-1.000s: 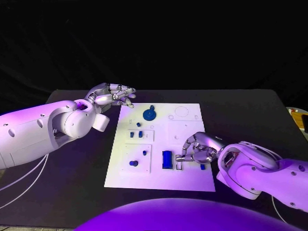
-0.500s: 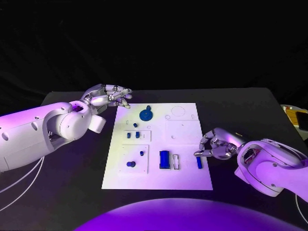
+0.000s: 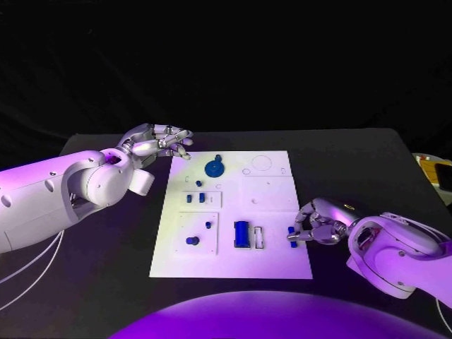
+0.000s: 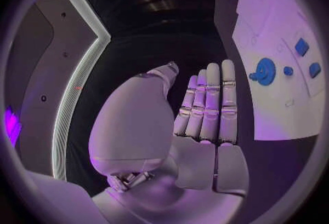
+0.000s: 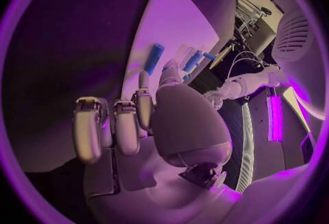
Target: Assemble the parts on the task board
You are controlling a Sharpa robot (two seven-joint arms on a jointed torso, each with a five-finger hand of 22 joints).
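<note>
Left hand: the left hand (image 3: pixel 157 141) hovers over the black table (image 3: pixel 104 233) just off the far-left corner of the task board (image 3: pixel 272 258) — fingers extended, nothing in them. In the left wrist view (image 4: pixel 205 109) its fingers lie straight side by side, with no part between them.
Right hand: the right hand (image 3: pixel 320 223) sits at the board's right edge, near the front — fingertips together at a small blue part (image 3: pixel 292 236); whether they actually pinch it, I cannot tell.
Right wrist view: the hand (image 5: pixel 147 125) has a blue cylinder (image 5: pixel 154 58) just beyond its fingertips.
Board: white, in the middle of the table.
Parts on it: a round blue disc (image 3: pixel 216 168) near the far edge, a blue block (image 3: pixel 241 234) near the front, a blue knob (image 3: pixel 193 241) at front left.
</note>
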